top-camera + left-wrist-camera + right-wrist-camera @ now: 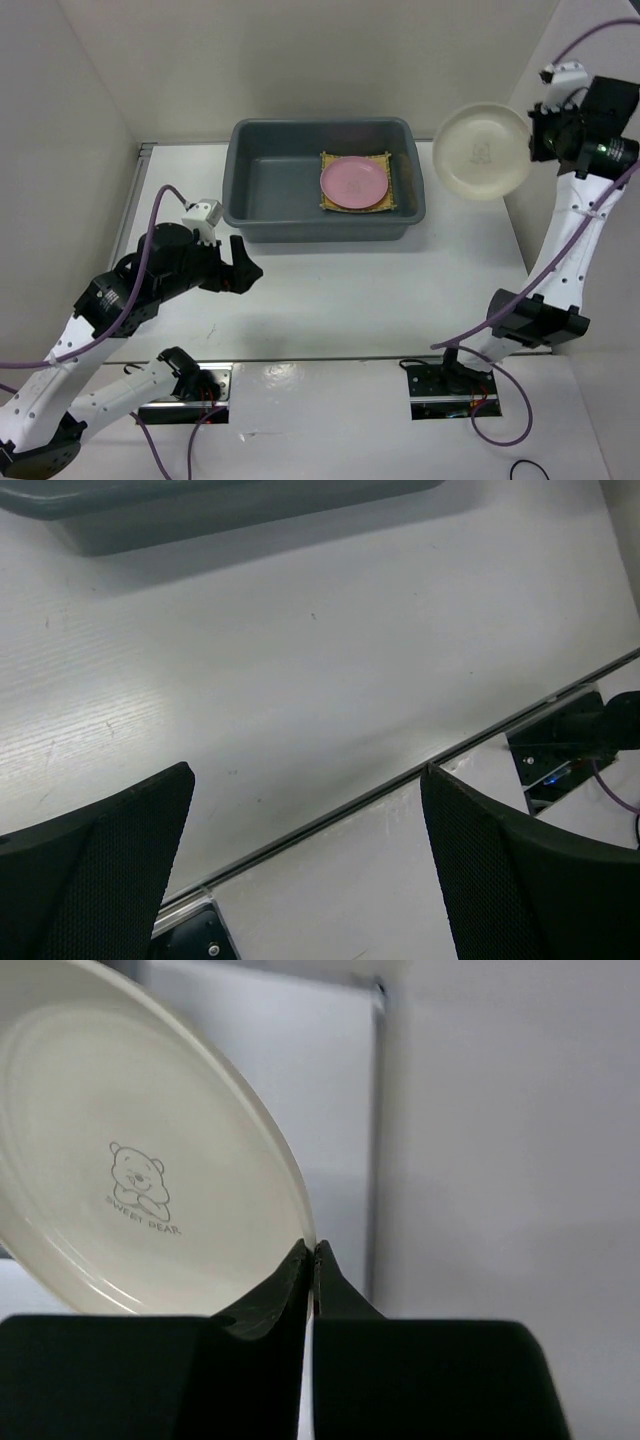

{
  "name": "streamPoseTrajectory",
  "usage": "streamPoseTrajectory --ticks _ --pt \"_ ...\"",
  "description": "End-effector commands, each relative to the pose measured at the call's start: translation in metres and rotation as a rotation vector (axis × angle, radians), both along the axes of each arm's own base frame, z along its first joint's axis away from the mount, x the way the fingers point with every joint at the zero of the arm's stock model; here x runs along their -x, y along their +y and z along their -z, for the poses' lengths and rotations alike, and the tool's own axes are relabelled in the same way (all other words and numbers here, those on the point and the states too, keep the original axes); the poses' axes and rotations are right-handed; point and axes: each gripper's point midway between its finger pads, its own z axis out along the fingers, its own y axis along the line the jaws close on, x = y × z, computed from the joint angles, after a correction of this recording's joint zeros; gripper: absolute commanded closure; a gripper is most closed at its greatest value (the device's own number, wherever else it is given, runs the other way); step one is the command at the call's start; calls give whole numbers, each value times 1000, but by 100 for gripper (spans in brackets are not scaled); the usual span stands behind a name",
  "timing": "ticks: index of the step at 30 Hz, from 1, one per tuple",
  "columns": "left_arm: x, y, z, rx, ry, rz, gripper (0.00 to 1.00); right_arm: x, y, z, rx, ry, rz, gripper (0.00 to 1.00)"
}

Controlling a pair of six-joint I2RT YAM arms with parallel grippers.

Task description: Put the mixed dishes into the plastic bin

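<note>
Our left gripper point(245, 268) hangs over the table, jaws apart. The bin point(275, 180) holds the pink plate point(353, 182) (on the mat point(388, 160)). Our right gripper point(535, 135) clamps the cream plate point(480, 152) by its rim, aloft beside the bin. Next, we judge, it needs swinging over the bin, then releasing.

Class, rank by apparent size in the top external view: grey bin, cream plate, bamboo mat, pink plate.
1. Grey bin
2. Cream plate, though held nearer the camera, so unsure
3. Bamboo mat
4. Pink plate

I see a white table point(340, 290), faintly scuffed, boxed in by white walls point(60, 110) on three sides; a dark seam point(320, 360) crosses it near the front edge, and a black cord point(527, 469) loops at the near right corner
</note>
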Motion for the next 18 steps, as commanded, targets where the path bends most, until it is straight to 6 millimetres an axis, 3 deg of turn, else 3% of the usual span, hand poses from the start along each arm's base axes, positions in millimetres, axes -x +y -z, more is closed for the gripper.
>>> streamPoseTrajectory --ticks 1,3,4,5,9,10,11,12,13,14,18 --pt "-5 10 11 -34 -9 -54 0 -24 78 -16 -157 -5 -189 100" --pt "-8 13 11 -39 -12 -71 0 -41 124 -12 -111 10 -329 100" --pt "-8 11 13 -35 -9 -63 0 -47 137 -6 -89 29 -372 100" --pt "-8 13 12 -34 -19 -72 0 -54 151 13 -87 92 -443 100" --pt "-12 21 14 -56 -23 -121 0 -73 201 23 -82 115 -591 100" --pt "-13 22 10 -46 -29 -138 0 -86 211 42 -92 161 -622 100" --pt "-15 27 14 -72 -22 -162 0 -94 222 38 -84 139 -647 100" --pt "-16 28 14 -74 -6 -179 0 -100 225 46 -96 158 -655 100" --pt "-17 28 14 -62 0 -198 0 -113 233 73 -118 217 -672 100" --pt "-16 31 21 -79 33 -214 0 -123 234 72 -114 201 -673 100" --pt "-19 28 27 -73 55 -213 0 -160 244 118 -128 253 -694 100"
